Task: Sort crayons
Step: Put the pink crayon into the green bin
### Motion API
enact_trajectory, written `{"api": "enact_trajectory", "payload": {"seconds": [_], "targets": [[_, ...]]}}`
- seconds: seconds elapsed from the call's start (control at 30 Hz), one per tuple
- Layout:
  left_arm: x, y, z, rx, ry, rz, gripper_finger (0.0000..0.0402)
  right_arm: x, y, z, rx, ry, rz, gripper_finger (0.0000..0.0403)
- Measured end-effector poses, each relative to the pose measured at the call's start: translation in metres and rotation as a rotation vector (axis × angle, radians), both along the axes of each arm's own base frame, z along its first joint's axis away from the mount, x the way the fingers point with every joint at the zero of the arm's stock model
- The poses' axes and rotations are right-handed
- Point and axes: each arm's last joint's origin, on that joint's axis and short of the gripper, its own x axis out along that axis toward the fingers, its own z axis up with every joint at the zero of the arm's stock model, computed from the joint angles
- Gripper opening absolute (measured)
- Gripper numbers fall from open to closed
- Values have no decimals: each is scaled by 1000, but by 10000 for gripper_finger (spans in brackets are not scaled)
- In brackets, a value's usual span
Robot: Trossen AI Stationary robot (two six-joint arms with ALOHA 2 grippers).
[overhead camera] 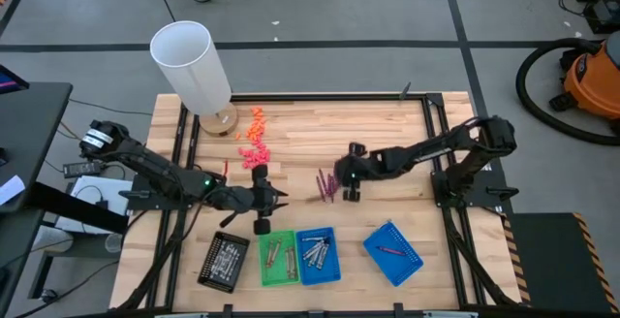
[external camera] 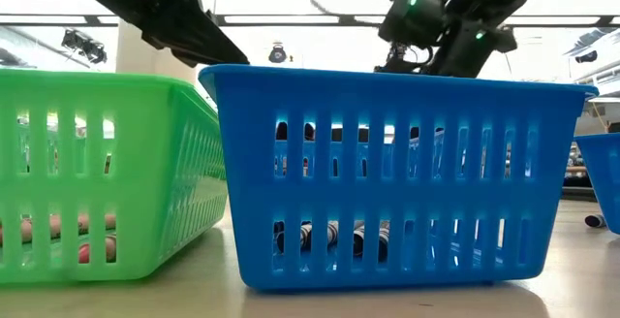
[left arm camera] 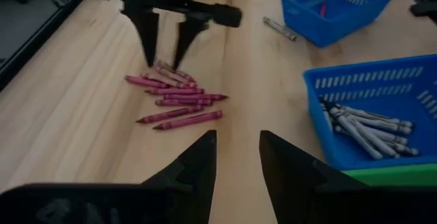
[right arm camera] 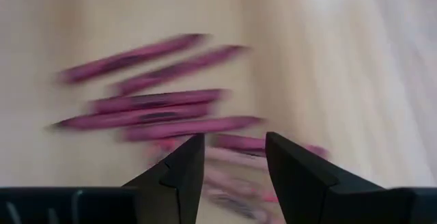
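A loose pile of magenta-pink crayons (left arm camera: 176, 98) (overhead camera: 326, 184) lies flat on the wooden table at its middle. My right gripper (left arm camera: 164, 59) (right arm camera: 234, 149) (overhead camera: 339, 184) hangs open, fingers pointing steeply down at the pile's right end. My left gripper (left arm camera: 237, 157) (overhead camera: 279, 199) is open and holds nothing; it hovers left of the pile, pointing toward it. Silver-grey crayons (left arm camera: 369, 123) lie in the middle blue tray (overhead camera: 318, 255). One red crayon (left arm camera: 322, 9) lies in the right blue tray (overhead camera: 394, 252). A single silver-grey crayon (left arm camera: 280, 28) rests on the table. My right gripper's fingertips (left arm camera: 179, 61) stand right over the nearest crayons of the pile (left arm camera: 171, 72), coming from above. Whether they touch a crayon, I cannot tell.
A green tray (overhead camera: 277, 257) with a few crayons and a black perforated block (overhead camera: 224, 260) stand along the near edge beside the blue trays. At the far left are a white cylinder (overhead camera: 194, 66) and chunky orange and pink bits (overhead camera: 254, 142).
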Motion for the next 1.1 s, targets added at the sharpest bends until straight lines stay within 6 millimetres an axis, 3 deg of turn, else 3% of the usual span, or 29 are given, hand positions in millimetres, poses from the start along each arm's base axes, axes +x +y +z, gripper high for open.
{"api": "enact_trajectory", "payload": {"seconds": [0.17, 0.5, 0.7, 1.1], "targets": [[2, 6, 0, -4, -1, 27, 121, -4, -27, -1, 74, -23, -216, 165], [4, 14, 0, 0, 1, 57, 121, -11, -50, 7, 147, 59, -439, 148], [4, 14, 0, 1, 4, 55, 121, -9, -35, 7, 163, 153, -148, 135], [4, 14, -1, 1, 7, 51, 121, -10, -31, 4, 136, 201, 287, 134]]}}
